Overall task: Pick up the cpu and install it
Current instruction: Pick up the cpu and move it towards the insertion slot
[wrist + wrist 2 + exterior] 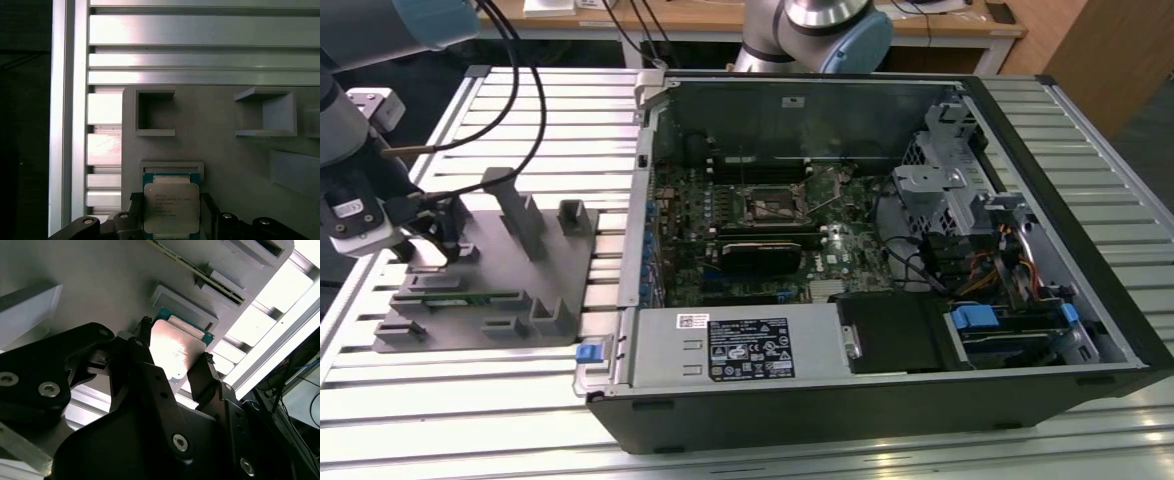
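Tool (pixel 175 340) straddles the cpu (pixel 171 207) on the grey fixture (pixel 225 150); I cannot tell whether it pinches, and a skewed grip could tilt it.

Tall fixture posts (pixel 520 215) stand near the cpu (pixel 171 207), narrowing side access.

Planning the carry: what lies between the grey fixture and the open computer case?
In the exterior view, just a narrow bare strip of the slatted metal table separates the grey fixture from the computer case.
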Motion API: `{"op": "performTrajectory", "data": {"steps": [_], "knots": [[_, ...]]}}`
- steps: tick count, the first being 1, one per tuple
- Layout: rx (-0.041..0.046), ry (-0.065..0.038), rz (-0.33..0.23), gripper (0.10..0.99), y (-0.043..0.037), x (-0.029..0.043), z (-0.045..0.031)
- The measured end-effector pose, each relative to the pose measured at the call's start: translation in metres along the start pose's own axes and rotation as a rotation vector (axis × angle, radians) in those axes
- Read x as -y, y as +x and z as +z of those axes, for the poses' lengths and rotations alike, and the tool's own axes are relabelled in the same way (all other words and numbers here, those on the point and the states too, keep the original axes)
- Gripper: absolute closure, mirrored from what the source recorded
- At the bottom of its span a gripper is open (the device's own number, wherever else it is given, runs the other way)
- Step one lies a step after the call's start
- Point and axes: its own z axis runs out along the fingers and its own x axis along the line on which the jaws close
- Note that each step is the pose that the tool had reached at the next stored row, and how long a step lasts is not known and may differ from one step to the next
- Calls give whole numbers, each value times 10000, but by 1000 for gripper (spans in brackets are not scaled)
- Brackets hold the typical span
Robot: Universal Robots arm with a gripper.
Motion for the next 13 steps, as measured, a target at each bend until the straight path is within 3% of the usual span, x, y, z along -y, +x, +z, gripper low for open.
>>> {"op": "performTrajectory", "data": {"steps": [13], "knots": [[-2,1,0,545,0,-7,-62]]}}
